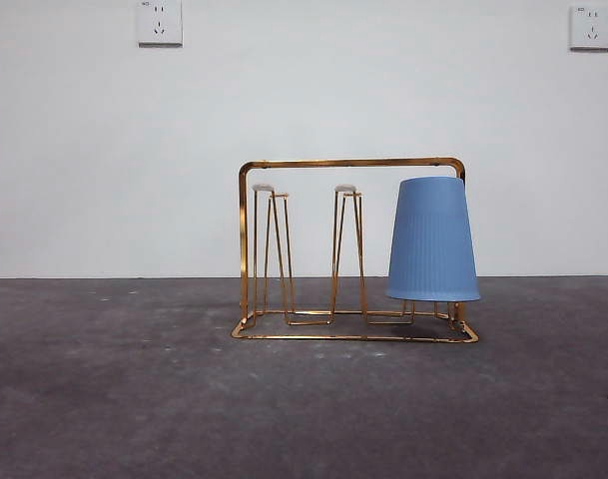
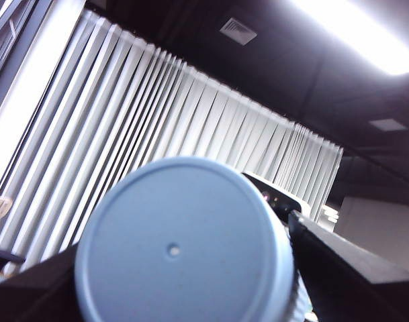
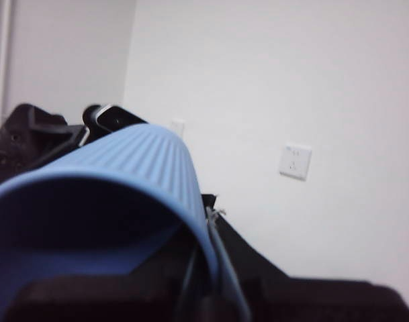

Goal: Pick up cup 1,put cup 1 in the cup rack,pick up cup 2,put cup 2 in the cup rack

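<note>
Here, the front view shows the gold wire cup rack (image 1: 353,249) standing on the dark grey bench (image 1: 134,399), with a ribbed blue plastic cup (image 1: 433,239) upside down over its end prong. In the left wrist view, the left gripper (image 2: 184,295) is closed on a blue cup with a round flat base (image 2: 180,245). In the right wrist view, the right gripper (image 3: 123,282) grips the rim of a ribbed blue cup lying sideways (image 3: 123,181)

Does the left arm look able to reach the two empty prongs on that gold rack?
Probably yes. The left gripper, jaws closed on a blue cup, is out of the front view; both bare prongs stand open from above, and the racked cup covers only the cup rack's other end.
</note>
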### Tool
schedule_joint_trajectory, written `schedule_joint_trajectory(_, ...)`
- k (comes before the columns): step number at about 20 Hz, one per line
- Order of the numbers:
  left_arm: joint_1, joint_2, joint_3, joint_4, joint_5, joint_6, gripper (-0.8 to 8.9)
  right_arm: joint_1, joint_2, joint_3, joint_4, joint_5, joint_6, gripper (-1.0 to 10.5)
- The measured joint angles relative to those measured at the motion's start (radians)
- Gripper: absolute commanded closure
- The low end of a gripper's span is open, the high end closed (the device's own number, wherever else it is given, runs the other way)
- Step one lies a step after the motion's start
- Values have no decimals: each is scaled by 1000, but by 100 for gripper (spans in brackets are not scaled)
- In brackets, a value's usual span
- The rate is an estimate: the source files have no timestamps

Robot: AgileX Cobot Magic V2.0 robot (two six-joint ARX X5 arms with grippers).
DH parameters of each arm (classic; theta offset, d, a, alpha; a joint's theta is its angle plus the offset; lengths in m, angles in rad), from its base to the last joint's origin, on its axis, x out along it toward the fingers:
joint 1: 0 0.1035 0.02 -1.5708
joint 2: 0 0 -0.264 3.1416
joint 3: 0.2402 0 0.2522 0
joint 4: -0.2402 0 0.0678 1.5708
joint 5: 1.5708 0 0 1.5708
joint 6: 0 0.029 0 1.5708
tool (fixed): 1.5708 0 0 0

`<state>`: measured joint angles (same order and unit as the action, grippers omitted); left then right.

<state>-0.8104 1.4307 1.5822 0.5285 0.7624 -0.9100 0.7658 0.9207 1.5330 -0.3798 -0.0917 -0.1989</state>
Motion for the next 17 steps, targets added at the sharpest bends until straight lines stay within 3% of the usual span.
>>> schedule_joint_trajectory(3, 10, 1, 0, -15, 3, 2, 821, 0, 0, 0, -33, 11, 0, 916)
schedule_joint_trajectory(6, 30, 1, 0, -61, 5, 21, 821, -2, 1, 0, -72, 43, -5, 759)
schedule_joint_trajectory(10, 77, -17, 0, -162, 5, 62, 820, -6, -6, 0, -134, 92, -7, 724)
schedule_joint_trajectory(14, 132, -71, 0, -311, -25, 150, 819, -8, -40, -1, -232, 138, -7, 724)
schedule_joint_trajectory(17, 161, -134, 0, -484, -102, 260, 820, -8, -66, -1, -324, 179, -8, 725)
